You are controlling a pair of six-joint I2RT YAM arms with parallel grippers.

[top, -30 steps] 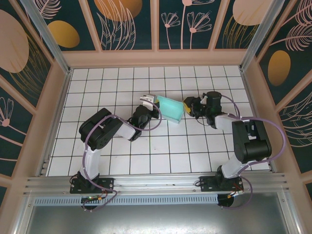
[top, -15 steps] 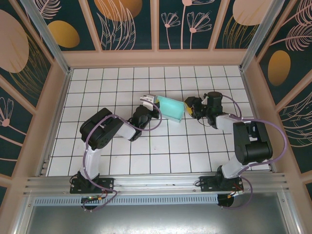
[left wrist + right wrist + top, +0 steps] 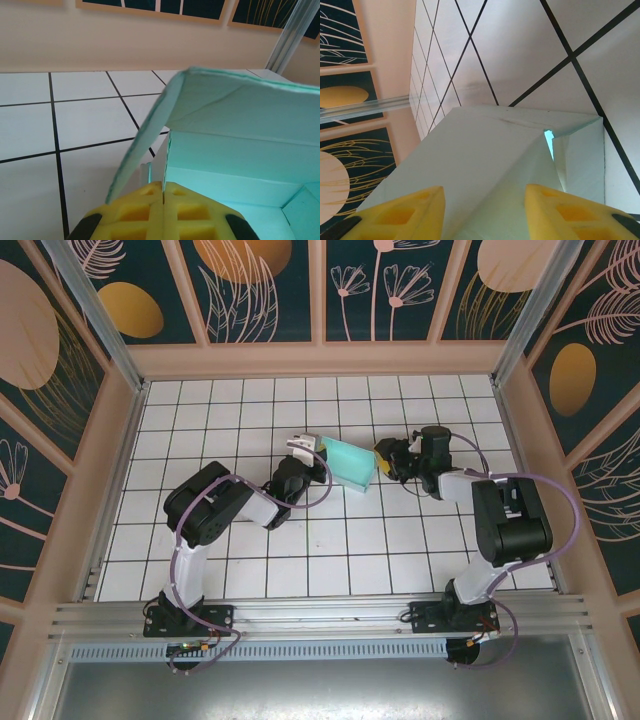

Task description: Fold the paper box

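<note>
Top external view: the paper box sits mid-table on the white tiles, one flap curling up. The left gripper is pinched tight on the box's left wall. The right gripper is at its right end, fingers apart, card between them.

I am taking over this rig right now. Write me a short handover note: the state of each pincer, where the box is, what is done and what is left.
Left pincer: shut, pinching a wall at the left end of the paper box.
Right pincer: fingers apart, astride the box's right end; whether they press on it cannot be told.
Box: on the tiled table, mid-table, between the two pincers.
Done: the walls stand up and the body is formed.
Left: the lid flap arches over the open body, not yet closed; probably bring it down and tuck it in.
</note>
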